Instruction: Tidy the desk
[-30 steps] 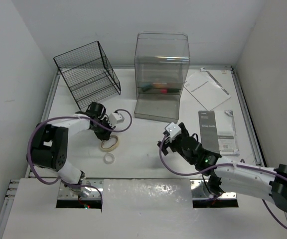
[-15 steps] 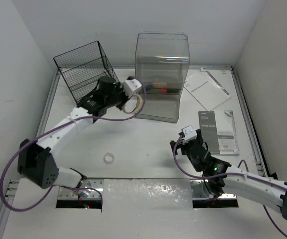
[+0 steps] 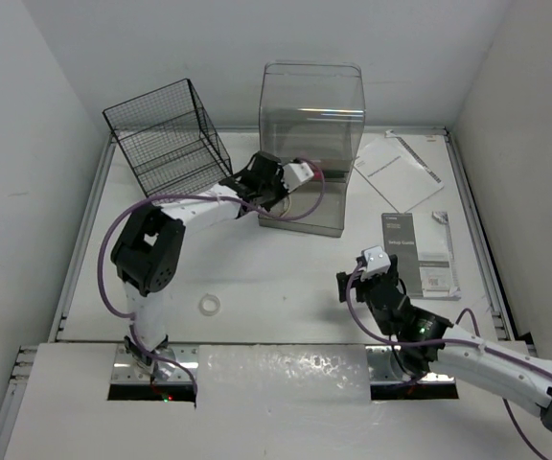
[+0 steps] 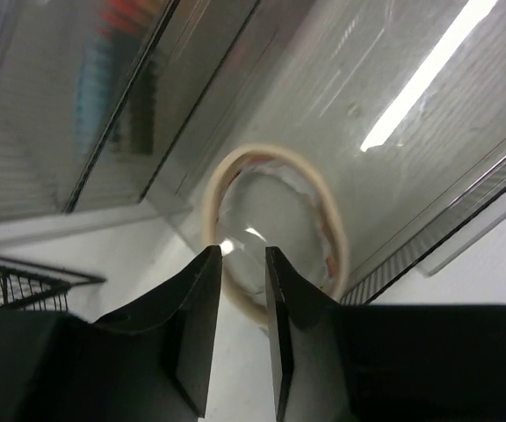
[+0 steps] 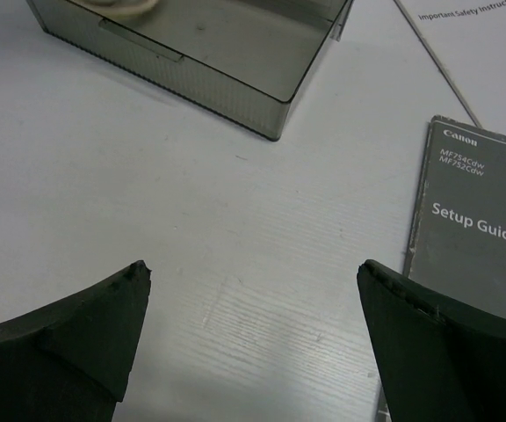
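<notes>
Two claws, 1 surface, 6 loose items logged.

- Surface (image 3: 257, 278): white, flat, thin pale rim. Took up most of the top view betw. white walls, arm bases at its near edge.
- L claw (image 4: 242, 253): at far centre, against lower left front of clear box (image 3: 311, 115). Jaws only narrowly apart. Near edge of tape ring (image 4: 332, 237) sat right at the tips; gripped or let go, couldn't tell.
- Tape ring: beige, lay against the box's clear plastic.
- R claw (image 5: 253, 268): spread wide, nothing betw. the fingers. Hung over bare surface, near right of centre, pointed toward the far side.
- Wire basket (image 3: 166, 144): black mesh, far left, just left of the box.
- Small white ring (image 3: 209, 305): flat on surface, near left, well apart from both claws.
- Setup Guide booklet (image 5: 473, 229): grey cover, right side, just right of R claw.
- Paper sheet (image 3: 399, 171): white, printed, far right, beside the box.
</notes>
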`<state>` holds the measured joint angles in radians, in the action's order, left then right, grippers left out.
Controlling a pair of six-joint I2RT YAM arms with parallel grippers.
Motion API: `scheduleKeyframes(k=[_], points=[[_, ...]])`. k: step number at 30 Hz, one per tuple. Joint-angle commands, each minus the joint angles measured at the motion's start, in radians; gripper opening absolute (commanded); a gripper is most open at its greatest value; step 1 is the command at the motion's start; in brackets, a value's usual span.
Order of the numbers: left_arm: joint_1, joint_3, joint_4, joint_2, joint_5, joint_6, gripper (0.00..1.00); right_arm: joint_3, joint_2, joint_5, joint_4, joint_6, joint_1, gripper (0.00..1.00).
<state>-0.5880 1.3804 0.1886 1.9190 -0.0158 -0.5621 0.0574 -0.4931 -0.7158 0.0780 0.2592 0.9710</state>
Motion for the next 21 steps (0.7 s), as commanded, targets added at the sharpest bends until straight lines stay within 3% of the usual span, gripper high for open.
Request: scheduleKeyframes(k=[1,8,13,16,18,19,21], points=[[-0.032,0.049,-0.129,-0.011,-0.052,-0.018,0.25,0.012,-0.015,-0.02,0.006,0.02,0.006,0.96],[-0.03,0.086,-0.126,0.025,-0.042,0.013,0.32,0.044,-0.087,0.004,0.008,0.02,0.005,0.96],[-0.03,0.036,-0.083,-0.098,0.011,-0.007,0.35,0.044,-0.093,0.021,0.016,0.022,0.005,0.96],[-0.029,-0.004,0.04,-0.232,0.132,-0.068,0.36,0.047,-0.088,0.022,0.006,0.02,0.005,0.96],[-0.021,-0.07,0.197,-0.373,0.276,-0.157,0.45,0.053,-0.082,0.032,-0.01,0.021,0.005,0.96],[-0.021,-0.095,0.354,-0.42,0.351,-0.286,0.51,0.053,-0.076,0.042,-0.017,0.022,0.005,0.96],[-0.021,-0.179,0.519,-0.512,0.387,-0.417,0.54,0.053,-0.07,0.052,-0.029,0.018,0.005,0.96]])
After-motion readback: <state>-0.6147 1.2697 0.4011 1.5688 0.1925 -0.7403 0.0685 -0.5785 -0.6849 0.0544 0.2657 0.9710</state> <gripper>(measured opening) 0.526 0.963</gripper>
